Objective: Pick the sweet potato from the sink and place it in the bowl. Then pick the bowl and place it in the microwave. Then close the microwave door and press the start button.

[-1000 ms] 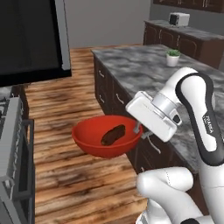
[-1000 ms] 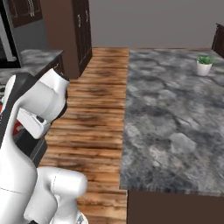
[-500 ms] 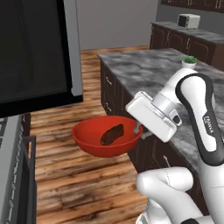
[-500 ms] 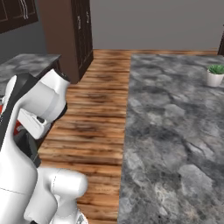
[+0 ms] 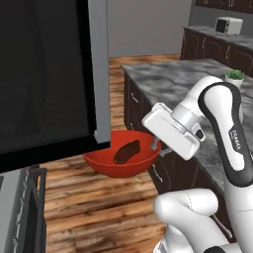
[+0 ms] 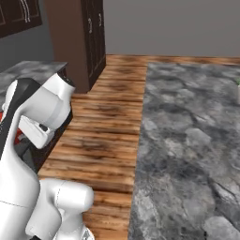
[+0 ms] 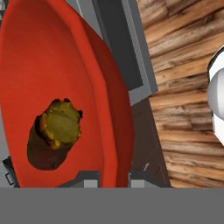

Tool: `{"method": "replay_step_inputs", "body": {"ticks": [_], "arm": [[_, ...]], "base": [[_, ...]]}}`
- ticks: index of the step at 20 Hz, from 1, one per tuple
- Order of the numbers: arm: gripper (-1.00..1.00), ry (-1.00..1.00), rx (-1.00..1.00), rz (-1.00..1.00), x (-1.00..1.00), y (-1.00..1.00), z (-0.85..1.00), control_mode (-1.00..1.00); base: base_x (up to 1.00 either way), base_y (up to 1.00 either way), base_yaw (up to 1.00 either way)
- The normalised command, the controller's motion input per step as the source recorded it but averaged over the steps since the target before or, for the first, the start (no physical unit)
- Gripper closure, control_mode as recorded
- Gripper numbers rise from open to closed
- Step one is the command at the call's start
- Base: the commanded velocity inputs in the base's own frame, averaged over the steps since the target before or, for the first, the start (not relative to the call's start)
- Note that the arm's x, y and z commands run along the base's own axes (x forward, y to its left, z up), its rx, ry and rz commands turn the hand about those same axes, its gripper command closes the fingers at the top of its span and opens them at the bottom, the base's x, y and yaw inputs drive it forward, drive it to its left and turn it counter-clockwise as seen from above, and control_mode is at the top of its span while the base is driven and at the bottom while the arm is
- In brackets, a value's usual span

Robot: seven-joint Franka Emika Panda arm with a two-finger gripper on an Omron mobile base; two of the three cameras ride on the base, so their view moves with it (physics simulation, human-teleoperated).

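The red bowl (image 5: 106, 164) hangs in the air, tilted a little, with the dark reddish-brown sweet potato (image 5: 127, 151) lying inside it. My gripper (image 5: 157, 145) is shut on the bowl's right rim. In the hand view the bowl (image 7: 57, 65) fills the left side, the sweet potato (image 7: 54, 135) rests low in it, and my gripper (image 7: 114, 177) pinches the rim between its tips. The microwave door (image 5: 44, 74), dark glass with a grey frame, stands close on the left, just above and in front of the bowl. The sink is out of view.
A grey stone counter (image 5: 168, 84) on dark cabinets runs along the right, also seen as the counter (image 6: 187, 140). A potted plant (image 5: 234, 75) and a white appliance (image 5: 228, 24) stand far right. A dark stove edge (image 5: 29, 207) sits low left. Wood floor (image 6: 103, 122) lies between.
The whole picture has shifted, so the base has driven: the microwave door now looms larger and nearer on the left. The bowl with the sweet potato stays in my gripper.
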Motion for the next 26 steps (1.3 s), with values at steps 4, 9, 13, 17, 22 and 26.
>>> {"method": "replay_step_inputs", "body": {"ticks": [4, 9, 13, 17, 22, 26], "arm": [[1.0, 0.0, 0.0, 0.0, 0.0, 0.0, 0.0, 1.0], [1.0, 0.0, 0.0, 0.0, 0.0, 0.0, 0.0, 1.0], [1.0, 0.0, 0.0, 0.0, 0.0, 0.0, 0.0, 1.0], [1.0, 0.0, 0.0, 0.0, 0.0, 0.0, 0.0, 1.0], [1.0, 0.0, 0.0, 0.0, 0.0, 0.0, 0.0, 1.0], [1.0, 0.0, 0.0, 0.0, 0.0, 0.0, 0.0, 1.0]], "base": [[0.59, 0.28, 0.14], [0.41, 0.48, 0.27], [0.62, 0.31, 0.3], [0.58, 0.05, 0.36], [0.45, 0.01, 0.47], [0.51, 0.0, 0.55]]}}
